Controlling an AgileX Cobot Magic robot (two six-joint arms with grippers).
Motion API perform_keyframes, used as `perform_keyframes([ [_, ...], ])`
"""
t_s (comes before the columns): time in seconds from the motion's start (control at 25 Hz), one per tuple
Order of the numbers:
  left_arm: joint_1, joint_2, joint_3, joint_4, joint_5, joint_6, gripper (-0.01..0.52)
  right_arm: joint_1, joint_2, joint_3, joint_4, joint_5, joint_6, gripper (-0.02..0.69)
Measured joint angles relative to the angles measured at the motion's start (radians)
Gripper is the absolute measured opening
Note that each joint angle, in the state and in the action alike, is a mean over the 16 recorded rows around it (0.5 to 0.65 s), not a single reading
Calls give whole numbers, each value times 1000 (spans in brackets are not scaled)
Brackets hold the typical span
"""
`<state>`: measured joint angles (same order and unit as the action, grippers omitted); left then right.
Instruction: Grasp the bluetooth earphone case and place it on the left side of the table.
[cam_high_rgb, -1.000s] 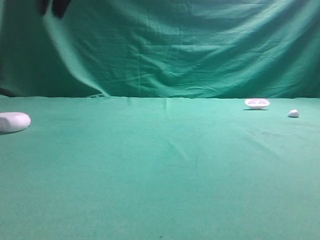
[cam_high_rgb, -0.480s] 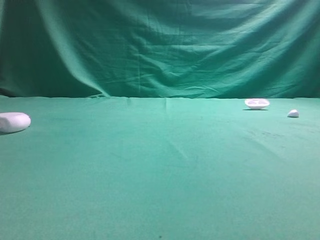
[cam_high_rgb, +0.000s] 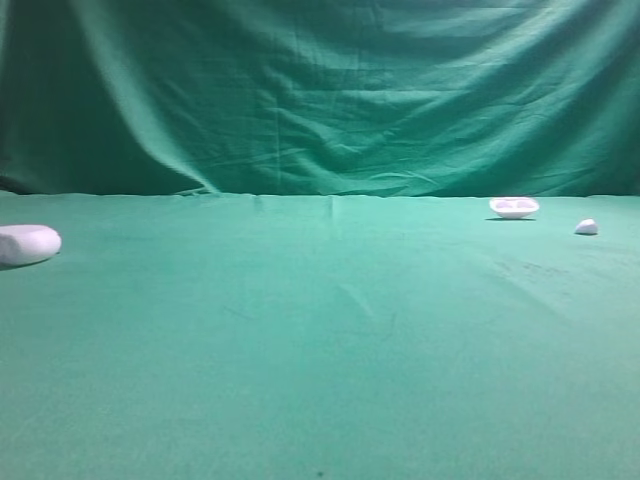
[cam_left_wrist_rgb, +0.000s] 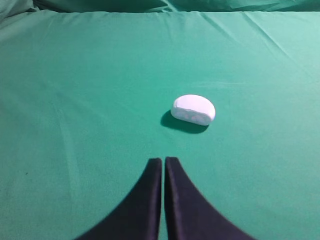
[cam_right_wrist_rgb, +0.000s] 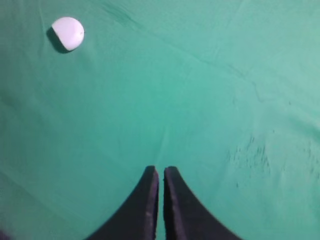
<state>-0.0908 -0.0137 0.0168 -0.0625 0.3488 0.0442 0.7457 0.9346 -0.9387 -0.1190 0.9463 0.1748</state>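
case sits free on desk | left pincer together, holds nothing | risk: bumping case away

Black, curved gripper fingers, nothing more of either arm in view.
Left gripper and right gripper: matte black, smooth, flaring wide at the base, tapering to narrow tips, unmarked.

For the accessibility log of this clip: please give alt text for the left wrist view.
A white bluetooth earphone case lies on the green table, ahead of and slightly right of the left gripper, whose two dark fingers are closed together and empty.
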Motion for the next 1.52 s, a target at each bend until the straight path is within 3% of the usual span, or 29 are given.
perform_keyframes([
  [0.4, 0, 0, 0, 0, 0, 0, 0, -92, -342, 314, -57, -199, 14, 0],
  [0.96, 0, 0, 0, 0, 0, 0, 0, -539, -825, 817, -14, -584, 4, 0],
  [1.2, 0, 0, 0, 0, 0, 0, 0, -630, -922, 928, 10, -612, 3, 0],
  [1.52, 0, 0, 0, 0, 0, 0, 0, -645, -946, 966, 14, -590, -2, 0],
])
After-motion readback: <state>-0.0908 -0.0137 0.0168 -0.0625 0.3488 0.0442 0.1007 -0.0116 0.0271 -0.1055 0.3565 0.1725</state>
